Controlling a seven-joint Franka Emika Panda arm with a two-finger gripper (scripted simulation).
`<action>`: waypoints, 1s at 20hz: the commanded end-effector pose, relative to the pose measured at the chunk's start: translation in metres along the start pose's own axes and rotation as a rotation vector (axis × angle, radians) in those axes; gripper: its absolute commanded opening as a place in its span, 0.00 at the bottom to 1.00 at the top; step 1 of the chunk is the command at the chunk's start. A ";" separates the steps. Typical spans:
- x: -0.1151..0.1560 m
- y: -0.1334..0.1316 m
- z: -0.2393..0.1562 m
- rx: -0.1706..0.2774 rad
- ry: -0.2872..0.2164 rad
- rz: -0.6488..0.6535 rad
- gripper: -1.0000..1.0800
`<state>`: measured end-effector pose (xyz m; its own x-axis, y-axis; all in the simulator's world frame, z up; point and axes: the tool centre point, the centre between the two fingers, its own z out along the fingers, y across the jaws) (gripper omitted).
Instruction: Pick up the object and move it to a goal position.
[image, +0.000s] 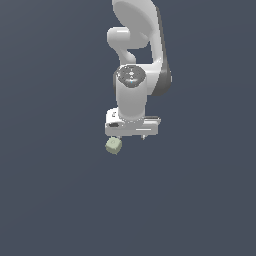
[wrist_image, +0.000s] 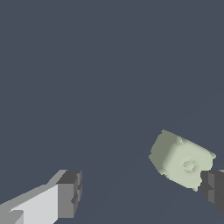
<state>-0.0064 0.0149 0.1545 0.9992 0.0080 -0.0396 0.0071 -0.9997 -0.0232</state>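
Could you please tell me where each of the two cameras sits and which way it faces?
Exterior view: off the arm, looking at the white arm, its gripper and the cube on a plain grey surface.
Wrist view: on the wrist, looking past two wide-apart fingertips at the cube, which lies close beside one fingertip.
Shared: the cube, gripper and grey surface.

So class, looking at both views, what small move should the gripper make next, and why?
Probably a small sideways shift to centre the gripper over the cube. In the wrist view the fingers are spread wide, with the cube right beside one pad rather than midway. The exterior view shows it under the hand's edge, so closing now could knock it away.
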 end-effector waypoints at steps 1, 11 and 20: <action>0.000 0.000 0.000 0.000 0.000 0.000 0.96; 0.010 0.003 -0.019 0.003 0.046 0.037 0.96; 0.006 0.013 -0.008 0.003 0.044 0.087 0.96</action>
<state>0.0018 0.0052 0.1655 0.9981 -0.0620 0.0039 -0.0619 -0.9978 -0.0250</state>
